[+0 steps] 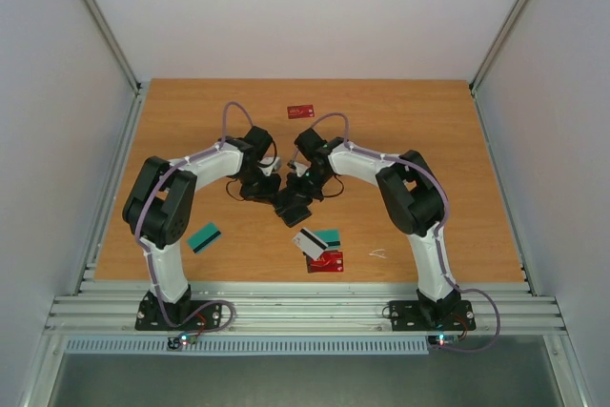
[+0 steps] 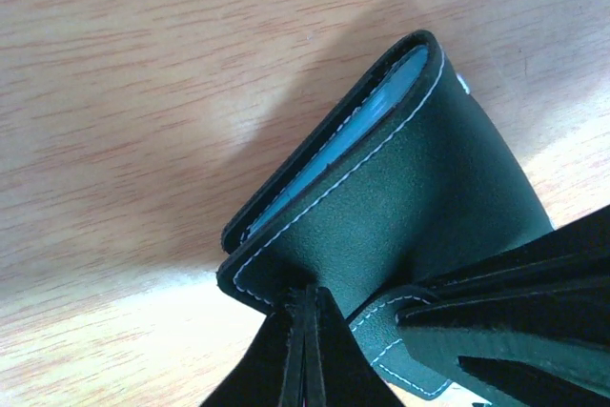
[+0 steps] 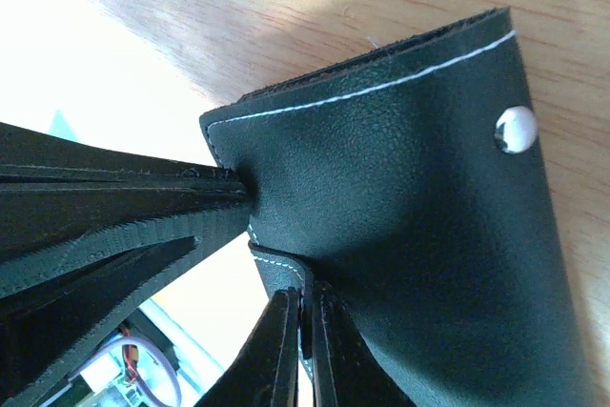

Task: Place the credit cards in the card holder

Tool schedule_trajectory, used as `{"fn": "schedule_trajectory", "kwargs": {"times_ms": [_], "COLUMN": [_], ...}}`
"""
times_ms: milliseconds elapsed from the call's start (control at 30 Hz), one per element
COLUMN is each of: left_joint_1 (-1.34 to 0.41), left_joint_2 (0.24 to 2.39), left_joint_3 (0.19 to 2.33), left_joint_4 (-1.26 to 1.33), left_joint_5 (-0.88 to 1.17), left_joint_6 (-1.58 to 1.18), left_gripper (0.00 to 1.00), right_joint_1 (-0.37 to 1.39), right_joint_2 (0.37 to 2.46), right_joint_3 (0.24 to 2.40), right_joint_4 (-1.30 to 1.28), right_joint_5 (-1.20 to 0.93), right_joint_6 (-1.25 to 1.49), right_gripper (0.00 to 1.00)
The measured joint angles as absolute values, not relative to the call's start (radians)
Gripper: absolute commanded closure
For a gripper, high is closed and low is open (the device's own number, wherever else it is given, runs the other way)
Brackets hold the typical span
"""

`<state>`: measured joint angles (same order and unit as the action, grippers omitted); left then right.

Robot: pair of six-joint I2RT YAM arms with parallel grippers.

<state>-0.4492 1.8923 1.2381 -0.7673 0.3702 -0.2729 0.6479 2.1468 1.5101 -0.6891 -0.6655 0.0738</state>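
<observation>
Status: the card holder [image 1: 291, 205] is at mid-worktop, between the two arms and gripped from both sides. Left jaws are pinched flat on the stitched edge of one flap. Right jaws are pinched on the small stitched strap tab, away from the snap stud [image 3: 515, 129]. Neither is holding a card.

The holder is only cracked open. The left wrist view shows a pale blue layer [image 2: 381, 107] in the gap (lining or a card already in, can't tell). The shadow under it suggests it's off the worktop [image 1: 429, 131], but I'm not certain.

All the credit cards I can see are lying loose:
- teal card [image 1: 204, 237], beside the left arm
- red card [image 1: 301, 111], at the far side
- a near cluster, partly overlapping: white/grey card [image 1: 308, 242], a second teal [image 1: 330, 234], a second red [image 1: 327, 262]

My read on the step: opening and presenting the holder, with loading not started.

Next move needs:
- The flaps pulled apart enough to expose a slot.
- One arm keeping the holder steady, mouth facing the other arm.
- The other arm letting go and fetching a card. The near cluster is closest.

Flat cards on wood are hard to pinch, so expect an edge pick or a slide to get one up.

Risk: the holder may fold shut once one side releases.
</observation>
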Motion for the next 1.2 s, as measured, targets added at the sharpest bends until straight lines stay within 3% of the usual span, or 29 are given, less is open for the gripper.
{"fn": "schedule_trajectory", "kwargs": {"times_ms": [567,833,1200], "left_joint_1": [-0.449,-0.449,-0.448], "left_joint_2": [1.838,1.786,1.894], "left_joint_3": [1.250,1.244,1.204], "left_joint_4": [-0.800,-0.793,-0.746], "left_joint_5": [0.373,0.469,0.522], "left_joint_6": [-0.253,-0.240,-0.220], "left_gripper": [0.99,0.98,1.00], "right_joint_1": [0.611,0.597,0.591], "right_joint_2": [2.166,2.162,2.160], "right_joint_3": [1.468,1.428,1.419], "right_joint_4": [-0.639,-0.584,-0.569], "right_joint_5": [-0.775,-0.822,-0.839], "right_joint_6": [0.075,0.078,0.077], "right_gripper": [0.99,0.99,0.99]}}
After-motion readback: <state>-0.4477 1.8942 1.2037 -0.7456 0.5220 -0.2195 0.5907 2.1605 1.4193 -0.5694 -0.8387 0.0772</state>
